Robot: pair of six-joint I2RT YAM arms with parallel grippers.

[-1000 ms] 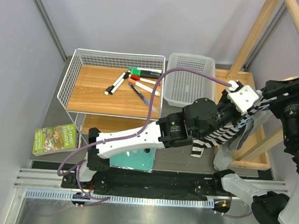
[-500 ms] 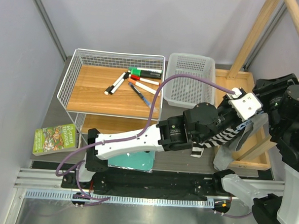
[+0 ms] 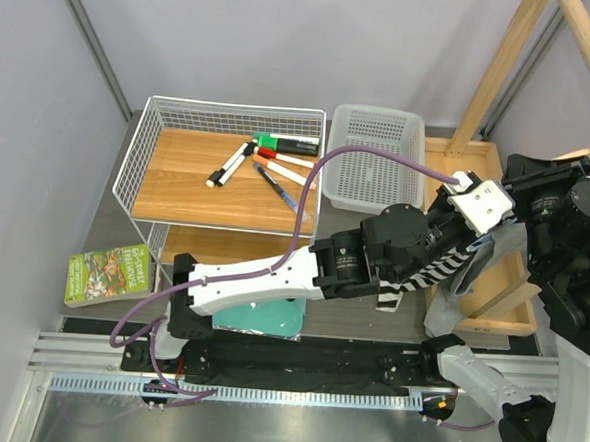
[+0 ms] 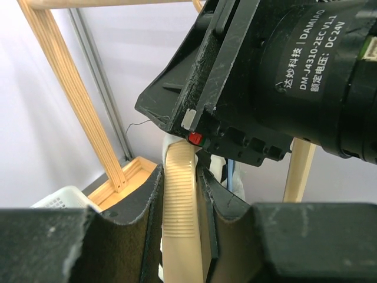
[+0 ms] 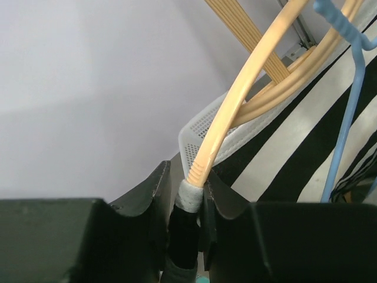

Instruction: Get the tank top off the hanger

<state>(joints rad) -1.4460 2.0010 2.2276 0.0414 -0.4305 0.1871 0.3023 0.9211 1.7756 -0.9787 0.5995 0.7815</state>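
Note:
The black-and-white striped tank top hangs on a cream hanger at the right, between my two arms. In the left wrist view my left gripper is shut on the ribbed cream hanger, right under the right arm's motor housing. In the right wrist view my right gripper is shut on the tank top's black strap with white trim, where it sits over the end of the hanger arm. The striped cloth spreads to the right of the jaws.
A blue hanger hangs beside the cream one. A grey garment hangs by the wooden rack. A white plastic basket, a wire basket with markers and a book lie to the left.
My right arm has swung in toward the left gripper and turned. The left wrist and the striped top have barely moved. The left gripper keeps its hold; the right one has just closed.

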